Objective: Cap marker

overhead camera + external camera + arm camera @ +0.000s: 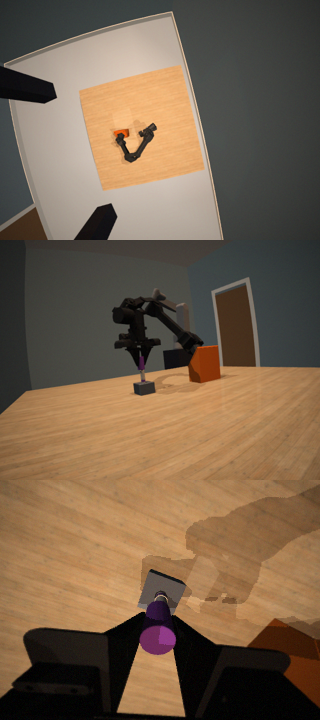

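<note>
1. Cap first: it sits over the marker's upper end, wide closed end up, pinched between the two jaws. The marker's tip is out of sight, so it seems to have entered the cap; how deep it sits cannot be told.

2. Marker next: it stands in its holder, with pale barrel showing between the cap's lower rim and the purple band. I judge the cap is started but not home. Push straight down along the marker's own line, slowly, and let the rim centre itself.

3. Jaws: keep them firmly closed on the cap while pressing. If the grip slides down the cap's side, the push is lost; a sideways drift could cock the cap or lever the marker over.

4. Holder block: it rests on the worktop. Watch that it doesn't skid or tip under load; either would suggest an off-axis push.

5. Arm: once the cap is seated, spread the jaws and lift straight up before swinging away, well apart from the orange block.
</note>
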{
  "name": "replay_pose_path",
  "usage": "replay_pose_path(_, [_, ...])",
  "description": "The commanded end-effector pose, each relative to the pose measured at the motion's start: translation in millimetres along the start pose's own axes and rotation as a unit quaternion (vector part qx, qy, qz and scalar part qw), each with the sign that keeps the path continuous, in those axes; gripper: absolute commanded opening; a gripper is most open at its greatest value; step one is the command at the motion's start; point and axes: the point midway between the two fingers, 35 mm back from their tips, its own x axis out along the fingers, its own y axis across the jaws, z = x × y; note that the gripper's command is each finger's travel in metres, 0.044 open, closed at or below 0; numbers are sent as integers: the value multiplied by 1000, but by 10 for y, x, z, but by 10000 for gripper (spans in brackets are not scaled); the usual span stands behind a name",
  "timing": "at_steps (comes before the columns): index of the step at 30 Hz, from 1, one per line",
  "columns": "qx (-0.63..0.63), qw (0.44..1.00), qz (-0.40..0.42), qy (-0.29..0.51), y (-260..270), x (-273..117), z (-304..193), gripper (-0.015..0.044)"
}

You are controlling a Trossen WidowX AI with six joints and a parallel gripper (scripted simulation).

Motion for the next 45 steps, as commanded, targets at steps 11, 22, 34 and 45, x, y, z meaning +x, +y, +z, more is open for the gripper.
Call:
replay_pose_path(11, [-5,1000,-5,-3,-30,264,-4,0])
replay_pose_path(22, [-5,1000,-5,-4,-43,420,-22,0])
replay_pose_path(34, [-5,1000,-5,-4,-40,567,-22,0])
replay_pose_path(45, [-5,1000,-5,-4,-10,714,0,0])
